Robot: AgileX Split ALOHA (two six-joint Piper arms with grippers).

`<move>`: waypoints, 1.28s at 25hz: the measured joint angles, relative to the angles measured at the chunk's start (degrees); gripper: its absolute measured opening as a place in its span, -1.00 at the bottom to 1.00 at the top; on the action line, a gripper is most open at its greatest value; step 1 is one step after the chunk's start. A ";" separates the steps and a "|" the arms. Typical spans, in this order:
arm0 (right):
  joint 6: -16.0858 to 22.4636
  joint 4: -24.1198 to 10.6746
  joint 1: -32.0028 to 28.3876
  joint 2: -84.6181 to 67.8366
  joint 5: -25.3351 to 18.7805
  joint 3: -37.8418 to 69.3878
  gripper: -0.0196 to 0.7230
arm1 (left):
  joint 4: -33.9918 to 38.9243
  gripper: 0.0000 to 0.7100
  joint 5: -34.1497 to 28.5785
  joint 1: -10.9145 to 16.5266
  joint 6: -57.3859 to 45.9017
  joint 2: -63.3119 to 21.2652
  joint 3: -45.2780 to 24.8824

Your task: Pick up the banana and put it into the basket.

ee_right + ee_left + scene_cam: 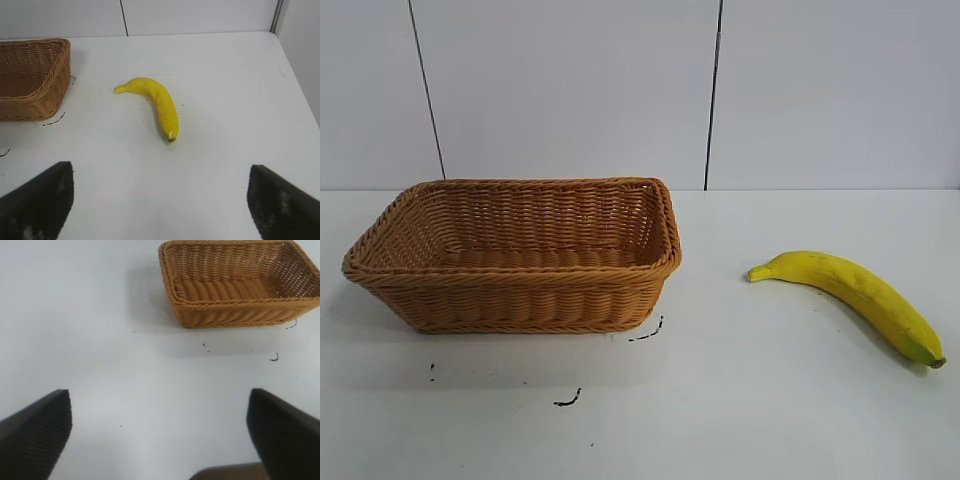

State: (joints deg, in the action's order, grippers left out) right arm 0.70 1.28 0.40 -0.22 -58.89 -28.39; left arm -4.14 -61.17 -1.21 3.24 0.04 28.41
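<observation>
The banana [855,297] lies flat on the white table [740,420], at the right side of the outside view. The basket [510,305] sits at the left of that view, well apart from the banana, and nothing is in it.

The right gripper [160,200] is wide open and holds nothing. It hangs back from the banana, with bare table between them. The left gripper [160,435] is wide open too and holds nothing, with the basket far off at the upper right of its wrist view. Neither arm shows in the outside view.

What could go wrong? The banana is round and smooth, so if the fingers close near a thin tip, it may slip or spin away. A grab at the fat middle looks safer. The banana is also long. If it comes in crosswise, an end may catch the basket's rim and it could drop outside. If it is carried too low, it may bump the basket's wall and push the basket along.

There is plenty of open table around the banana. In the right wrist view, a wall stands at the far right, past the table's edge. A few small black marks [568,400] lie near the basket.
</observation>
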 joint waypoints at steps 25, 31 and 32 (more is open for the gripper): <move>-1.91 -2.59 0.00 37.64 6.31 -18.14 0.92 | 0.00 0.94 0.00 0.00 0.00 0.00 0.00; -5.64 -2.59 0.00 60.60 6.04 -30.01 0.92 | 0.00 0.94 0.00 0.00 0.00 0.00 0.00; -6.74 -2.43 0.00 64.71 5.05 -32.20 0.92 | 0.00 0.94 0.00 0.00 0.00 0.00 0.00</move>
State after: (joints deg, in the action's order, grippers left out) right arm -6.03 -1.15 0.40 64.50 -53.85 -60.59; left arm -4.14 -61.17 -1.21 3.24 0.04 28.41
